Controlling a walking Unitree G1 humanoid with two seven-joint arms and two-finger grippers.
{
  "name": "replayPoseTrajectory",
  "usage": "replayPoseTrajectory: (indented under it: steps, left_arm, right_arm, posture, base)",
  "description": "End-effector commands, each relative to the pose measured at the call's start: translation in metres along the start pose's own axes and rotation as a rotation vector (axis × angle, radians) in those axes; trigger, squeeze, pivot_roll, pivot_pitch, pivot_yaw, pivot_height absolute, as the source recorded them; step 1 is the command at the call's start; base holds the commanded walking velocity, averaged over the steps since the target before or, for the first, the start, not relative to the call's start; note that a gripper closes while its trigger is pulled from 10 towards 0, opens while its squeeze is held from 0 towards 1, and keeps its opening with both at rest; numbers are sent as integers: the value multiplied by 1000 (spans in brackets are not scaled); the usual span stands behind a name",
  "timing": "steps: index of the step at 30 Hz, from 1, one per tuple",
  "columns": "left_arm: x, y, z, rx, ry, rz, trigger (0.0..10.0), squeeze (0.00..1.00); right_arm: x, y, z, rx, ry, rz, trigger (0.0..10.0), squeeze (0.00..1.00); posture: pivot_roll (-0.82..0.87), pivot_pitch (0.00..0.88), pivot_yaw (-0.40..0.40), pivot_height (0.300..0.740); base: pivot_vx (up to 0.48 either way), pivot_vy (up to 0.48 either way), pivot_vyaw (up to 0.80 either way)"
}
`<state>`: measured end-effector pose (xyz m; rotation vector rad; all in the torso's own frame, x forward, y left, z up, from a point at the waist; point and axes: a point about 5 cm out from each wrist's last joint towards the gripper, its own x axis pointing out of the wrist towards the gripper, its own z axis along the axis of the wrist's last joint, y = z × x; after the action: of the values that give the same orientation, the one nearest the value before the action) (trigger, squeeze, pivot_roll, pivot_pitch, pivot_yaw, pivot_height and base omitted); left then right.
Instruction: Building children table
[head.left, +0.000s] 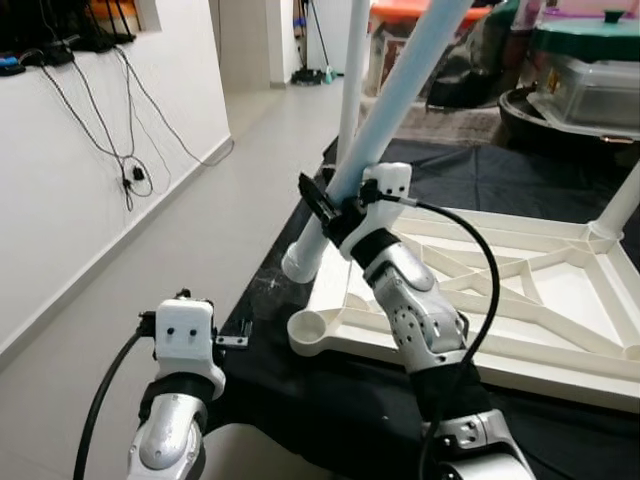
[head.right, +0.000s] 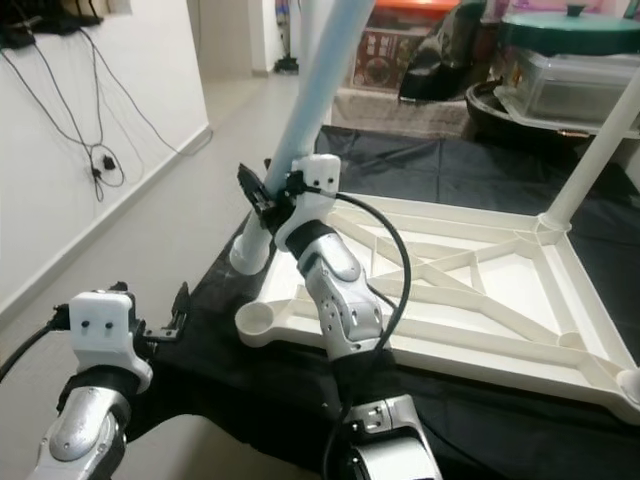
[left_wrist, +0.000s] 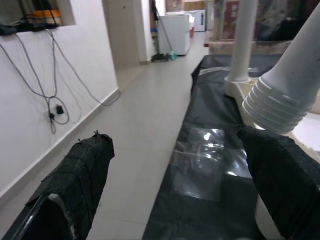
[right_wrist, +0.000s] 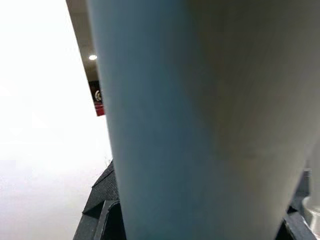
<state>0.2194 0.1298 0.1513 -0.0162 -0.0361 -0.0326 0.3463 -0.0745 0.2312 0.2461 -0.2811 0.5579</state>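
Right gripper (head.left: 335, 205), fingers clamped on the tilted pale-blue plastic table leg (head.left: 400, 95), holds its ribbed lower end just above and beyond the white upturned tabletop's (head.left: 560, 300) near-left corner socket (head.left: 312, 330); left gripper (left_wrist: 175, 180) idles, fingers apart.

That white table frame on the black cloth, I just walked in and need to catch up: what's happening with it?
The robot is assembling an upside-down white table top on a black cloth. Its right gripper clamps a tilted pale blue leg, whose ribbed end hangs just above the empty near corner socket. Other legs already stand upright. The left gripper waits open beside the cloth's edge.
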Motion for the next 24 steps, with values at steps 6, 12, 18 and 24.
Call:
replayPoseTrajectory:
  steps: [6, 12, 18, 24]
  left_arm:
    - [1, -3, 1, -5, 2, -2, 10000, 0]
    - [-4, -7, 4, -24, -10, -30, 10000, 0]
    - [-21, -14, 2, -76, 17, -65, 10000, 0]
    - [-37, -24, 3, -95, 48, -114, 10000, 0]
  right_arm:
    - [2, -2, 3, 8, -6, 3, 10000, 0]
    - [14, -6, 4, 5, 30, 114, 10000, 0]
    - [28, -14, 1, 12, 150, 331, 10000, 0]
    - [43, -10, 9, 135, 180, 492, 10000, 0]
  posture:
    - [52, 8, -10, 740]
    - [60, 38, -7, 740]
    - [86, 86, -13, 740]
    - [113, 153, -14, 740]
  base:
    - [0, 0, 0]
    - [0, 0, 0]
    - [0, 0, 0]
    - [0, 0, 0]
